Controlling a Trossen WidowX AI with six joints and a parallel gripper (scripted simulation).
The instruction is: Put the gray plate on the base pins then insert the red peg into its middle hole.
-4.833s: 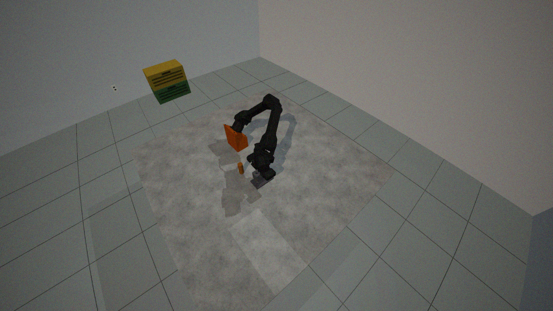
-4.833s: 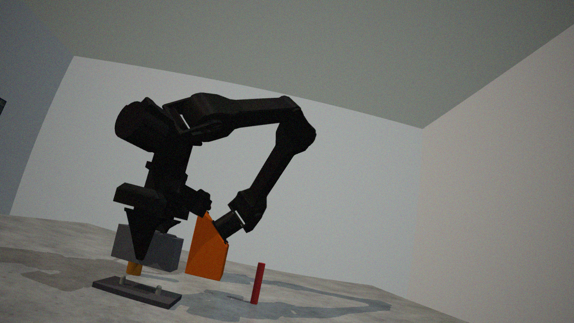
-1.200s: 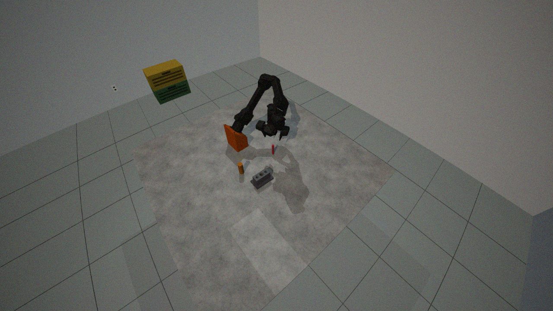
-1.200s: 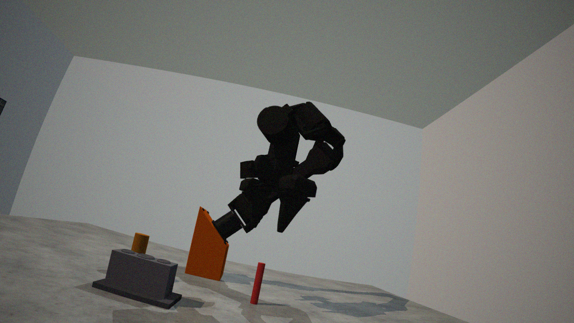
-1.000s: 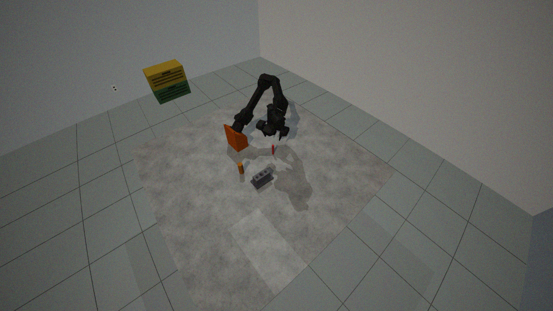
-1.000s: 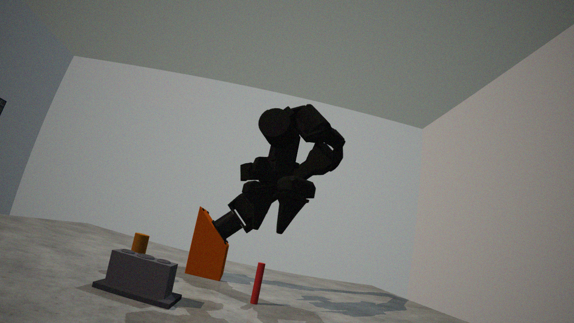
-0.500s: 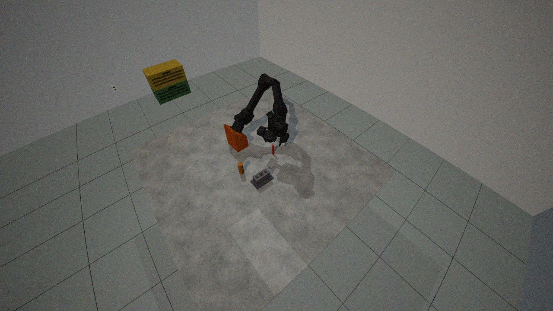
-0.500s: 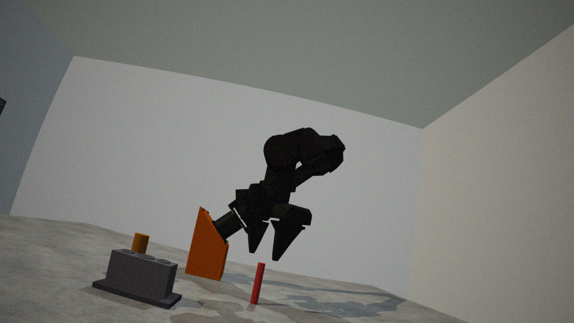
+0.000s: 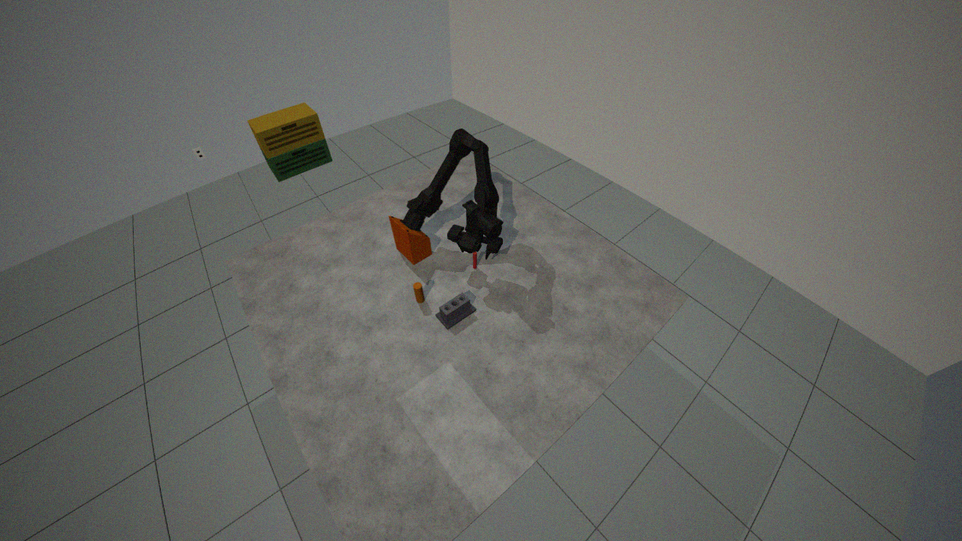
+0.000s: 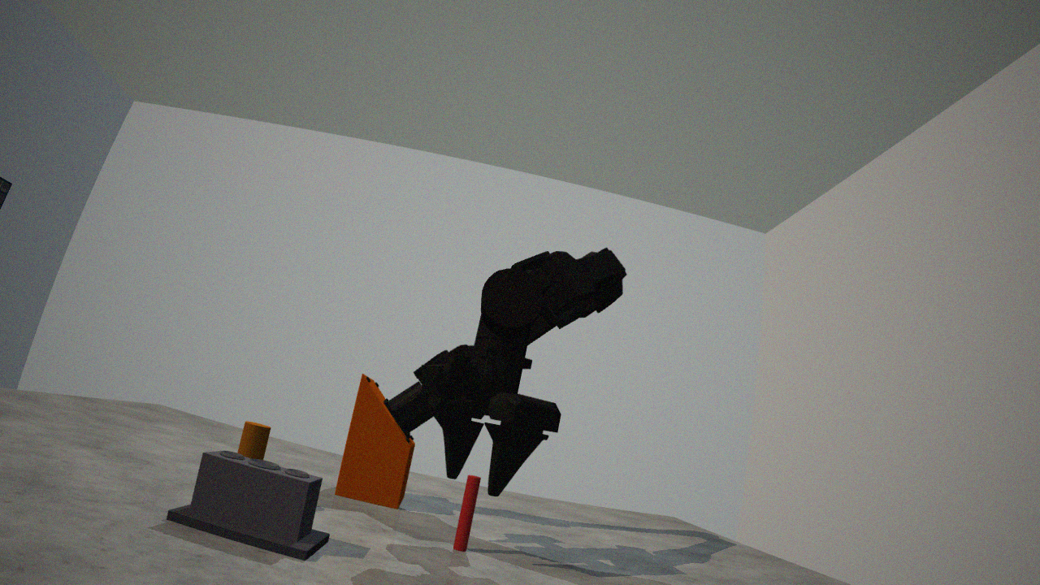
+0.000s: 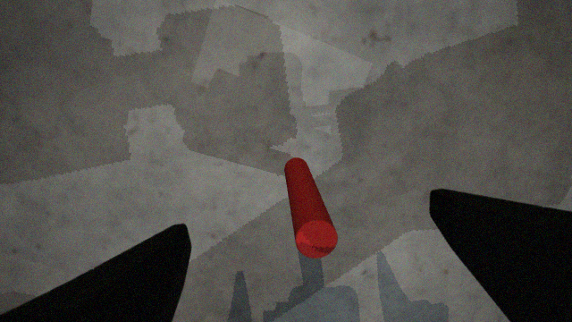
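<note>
The gray plate (image 9: 455,306) (image 10: 250,498) is a thick block with three round openings along its top. It sits flat and level on the dark base (image 10: 240,536); the pins are not distinguishable. The red peg (image 9: 474,261) (image 10: 465,516) (image 11: 308,201) stands upright on the floor, apart from the plate. My gripper (image 9: 476,253) (image 10: 473,486) (image 11: 310,219) is open and points down over the peg. In the wrist view the peg shows between the two black fingers, with a gap on each side. In the exterior view the fingertips are about level with the peg's top.
An orange cylinder (image 9: 418,293) (image 10: 253,440) stands near the plate, on the side away from the peg. The orange wedge mount (image 9: 411,243) (image 10: 374,451) carries the arm's foot. A yellow and green box (image 9: 290,142) is farther off at the upper left in the top view.
</note>
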